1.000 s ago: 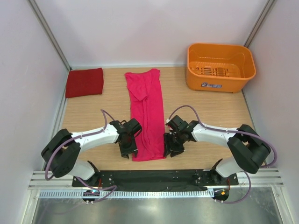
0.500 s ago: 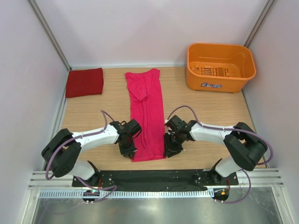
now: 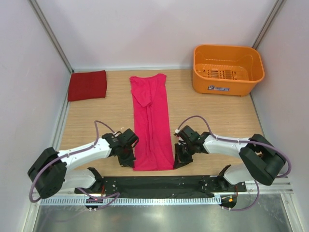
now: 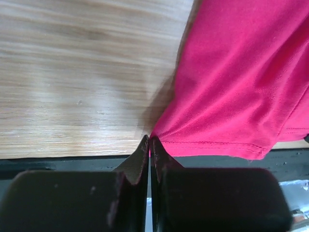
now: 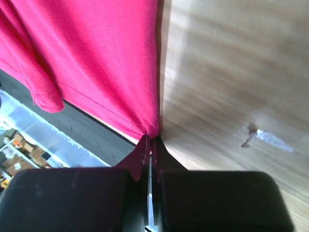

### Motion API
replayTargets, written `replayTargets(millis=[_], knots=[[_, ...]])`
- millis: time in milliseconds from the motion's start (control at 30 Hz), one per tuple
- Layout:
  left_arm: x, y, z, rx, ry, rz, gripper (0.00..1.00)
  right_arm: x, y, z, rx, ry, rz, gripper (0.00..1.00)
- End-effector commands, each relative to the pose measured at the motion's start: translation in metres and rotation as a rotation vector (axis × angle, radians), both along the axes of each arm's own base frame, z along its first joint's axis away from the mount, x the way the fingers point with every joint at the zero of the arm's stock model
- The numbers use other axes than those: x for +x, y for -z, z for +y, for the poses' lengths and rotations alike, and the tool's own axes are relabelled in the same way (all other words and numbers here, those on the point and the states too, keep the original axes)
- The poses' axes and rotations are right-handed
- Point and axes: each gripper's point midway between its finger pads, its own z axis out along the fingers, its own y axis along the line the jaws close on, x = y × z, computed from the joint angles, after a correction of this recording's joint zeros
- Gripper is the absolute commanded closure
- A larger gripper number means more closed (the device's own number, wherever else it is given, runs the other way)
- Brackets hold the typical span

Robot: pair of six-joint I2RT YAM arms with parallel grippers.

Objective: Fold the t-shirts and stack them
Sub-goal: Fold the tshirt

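A magenta-pink t-shirt (image 3: 151,121) lies as a long narrow strip down the middle of the table, collar end far, hem near. My left gripper (image 3: 133,163) is shut on the hem's near left corner; the left wrist view shows that pink t-shirt (image 4: 241,82) pinched at the tips of the left gripper (image 4: 149,141). My right gripper (image 3: 175,163) is shut on the near right corner, with the pink t-shirt (image 5: 96,63) caught at the tips of the right gripper (image 5: 151,139). A crimson t-shirt (image 3: 87,85), folded to a flat rectangle, lies at the far left.
An orange plastic basket (image 3: 228,69) stands at the far right. White walls with metal posts close in the table on three sides. A black rail (image 3: 154,183) runs along the near edge under the arms.
Both grippers have shut on the hem corners of the pink t-shirt and moved nearer the table's front edge. The hem end has drawn slightly toward the front and spread wider.
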Motion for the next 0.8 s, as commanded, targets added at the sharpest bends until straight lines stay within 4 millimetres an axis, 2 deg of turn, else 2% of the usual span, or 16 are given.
replayTargets(millis=[0,133,367,467,500,533,600,633,667,700,733,767], knots=[[-0.002,-0.002,-0.004,-0.085,-0.019,-0.033,1.0,-0.009,0.0,-0.003,0.035,0.024,0.012,0.99],[-0.013,0.002,0.003,-0.109,-0.047,-0.021,1.0,-0.01,-0.001,0.0,0.06,0.017,0.01,0.99],[-0.019,-0.004,-0.004,-0.207,-0.067,-0.038,1.0,-0.013,-0.009,0.003,0.104,0.029,-0.001,0.99],[-0.018,-0.01,-0.009,-0.24,-0.065,-0.044,1.0,-0.011,-0.014,0.002,0.097,0.04,-0.017,0.99],[-0.013,-0.018,-0.014,-0.26,-0.063,-0.063,1.0,-0.008,-0.021,0.003,0.095,0.042,-0.033,0.99],[-0.006,-0.024,-0.015,-0.268,-0.071,-0.094,1.0,-0.001,-0.023,0.002,0.077,0.054,-0.063,0.99],[0.007,-0.038,-0.019,-0.273,-0.087,-0.139,1.0,0.022,-0.043,0.006,0.077,0.067,-0.144,0.99],[0.021,-0.055,-0.026,-0.299,-0.092,-0.174,1.0,0.028,-0.046,0.002,0.053,0.078,-0.15,0.99],[0.026,-0.058,-0.029,-0.29,-0.071,-0.165,1.0,0.039,-0.051,0.001,0.047,0.093,-0.164,0.99],[0.039,-0.06,-0.024,-0.275,-0.104,-0.156,1.0,0.063,-0.067,0.002,0.064,0.117,-0.208,0.99],[0.055,-0.078,-0.03,-0.305,-0.101,-0.182,1.0,0.072,-0.063,-0.003,0.028,0.121,-0.186,0.99],[0.064,-0.083,-0.031,-0.313,-0.078,-0.191,1.0,0.083,-0.067,-0.004,0.017,0.124,-0.194,0.99]])
